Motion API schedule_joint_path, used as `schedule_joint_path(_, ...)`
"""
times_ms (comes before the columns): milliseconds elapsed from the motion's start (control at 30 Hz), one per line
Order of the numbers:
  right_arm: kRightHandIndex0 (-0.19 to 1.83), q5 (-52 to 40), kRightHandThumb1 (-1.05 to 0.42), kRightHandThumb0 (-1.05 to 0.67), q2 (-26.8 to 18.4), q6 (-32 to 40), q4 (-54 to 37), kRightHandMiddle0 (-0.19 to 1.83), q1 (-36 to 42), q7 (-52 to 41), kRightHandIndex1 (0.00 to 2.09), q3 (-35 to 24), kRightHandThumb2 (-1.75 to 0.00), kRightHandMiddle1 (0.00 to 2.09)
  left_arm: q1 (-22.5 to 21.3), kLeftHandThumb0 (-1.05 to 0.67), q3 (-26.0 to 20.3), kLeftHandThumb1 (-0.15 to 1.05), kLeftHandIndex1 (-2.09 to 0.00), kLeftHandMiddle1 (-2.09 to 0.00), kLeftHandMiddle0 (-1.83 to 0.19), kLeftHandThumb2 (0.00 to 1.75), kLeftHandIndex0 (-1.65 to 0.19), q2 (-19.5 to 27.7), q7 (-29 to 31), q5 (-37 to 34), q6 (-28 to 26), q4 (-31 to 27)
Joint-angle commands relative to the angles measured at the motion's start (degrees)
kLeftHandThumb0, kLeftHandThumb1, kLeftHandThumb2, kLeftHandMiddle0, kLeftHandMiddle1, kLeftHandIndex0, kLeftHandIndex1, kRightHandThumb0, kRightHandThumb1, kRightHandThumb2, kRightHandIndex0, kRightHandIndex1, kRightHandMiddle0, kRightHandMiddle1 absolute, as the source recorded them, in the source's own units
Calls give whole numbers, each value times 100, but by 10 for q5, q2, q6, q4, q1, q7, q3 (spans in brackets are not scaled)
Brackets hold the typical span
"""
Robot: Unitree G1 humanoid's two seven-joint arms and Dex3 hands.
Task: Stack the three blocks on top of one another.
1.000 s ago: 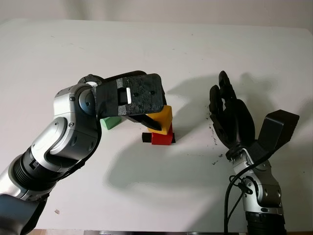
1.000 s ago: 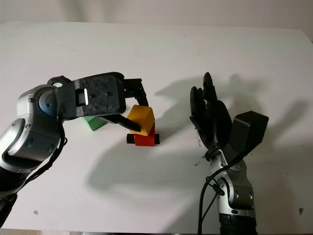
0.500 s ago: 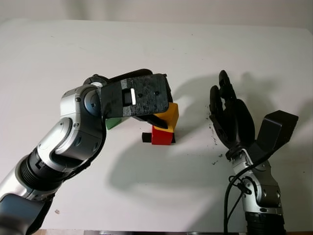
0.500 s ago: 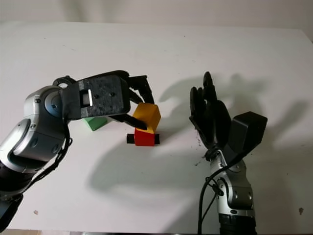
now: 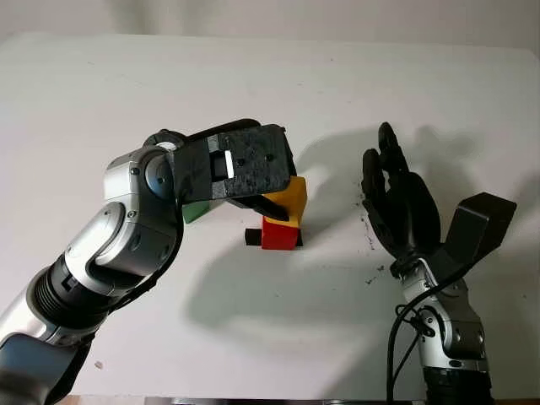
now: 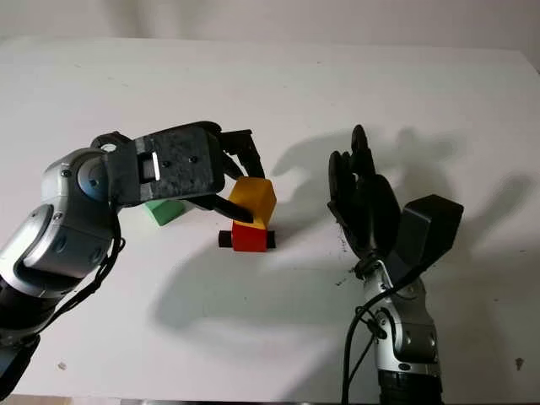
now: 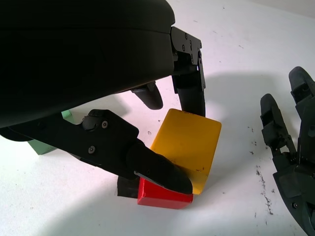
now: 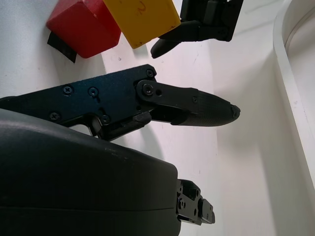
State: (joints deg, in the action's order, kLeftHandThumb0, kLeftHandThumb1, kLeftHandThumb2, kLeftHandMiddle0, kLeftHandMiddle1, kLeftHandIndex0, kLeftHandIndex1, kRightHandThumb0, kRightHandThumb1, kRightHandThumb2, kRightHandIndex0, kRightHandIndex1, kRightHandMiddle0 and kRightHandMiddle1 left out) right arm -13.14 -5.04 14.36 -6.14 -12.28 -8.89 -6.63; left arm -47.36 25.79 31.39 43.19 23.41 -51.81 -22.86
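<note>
Two blocks stacking.
Left hand (image 6: 232,181) fingers clamped yellow block (image 6: 254,200), tilted on red block (image 6: 247,240); level, release next.

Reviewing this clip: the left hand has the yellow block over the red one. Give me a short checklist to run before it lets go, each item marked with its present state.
1. Left hand grips the yellow block: ok, fingers on opposite sides.
2. Yellow block sits level on the red block: not ok, it is tilted.
3. Yellow block is centred over the red block: not ok, it overhangs toward the right hand.
4. Right hand is clear of the stack: ok, open, raised beside it.
5. Green block is free for the last step: cannot tell, mostly hidden behind the left hand.
</note>
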Motion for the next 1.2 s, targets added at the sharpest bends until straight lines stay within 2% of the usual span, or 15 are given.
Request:
schedule_joint_path(0,-19,0,-105,-62,-3,-1,1,-19,2,1,0,-2,-57,0,-3,-35,-4,104,-177,-79,-10,5,-27,2,-1,-1,1,-5)
schedule_joint_path(200,-19,-8,-105,-63,-2,-5,5,-19,2,-3,0,-5,-55,0,-6,-36,3,104,-181,-64,-9,5,-28,5,1,4,-7,-8)
schedule_joint_path(433,-19,-2,-105,-63,-7,-2,0,-19,3,-3,0,0,-56,0,-4,-38,13,104,-191,-50,-7,6,-21,11,1,16,-5,-13)
schedule_joint_path(633,-19,0,-105,-63,-5,-5,2,-19,4,-2,0,0,-57,0,-4,-39,16,105,-191,-18,-12,7,-20,17,6,24,2,-12)
schedule_joint_path(867,-19,-2,-105,-63,-4,-1,-1,-19,4,-2,0,-1,-56,0,0,-40,15,105,-192,-13,-15,7,-21,18,12,25,8,-14)
schedule_joint_path(1033,-19,-6,-105,-63,-4,-3,0,-19,7,-5,0,-3,-56,0,6,-39,8,105,-195,-24,-24,7,-19,18,15,15,25,-12)
schedule_joint_path(1067,-19,-5,-105,-63,-4,-2,-1,-19,7,-2,0,-4,-55,0,8,-41,7,105,-193,-64,-13,7,-20,20,16,12,31,-12)
schedule_joint_path(1100,-19,-6,-105,-63,-3,-1,-2,-19,6,-2,0,-4,-55,0,10,-42,4,104,-191,-85,-6,6,-20,20,16,9,40,-11)
schedule_joint_path(1167,-19,-6,-105,-63,-4,-1,-1,-19,5,-2,0,-3,-55,0,14,-43,-1,104,-184,-107,1,6,-18,21,17,2,50,-11)
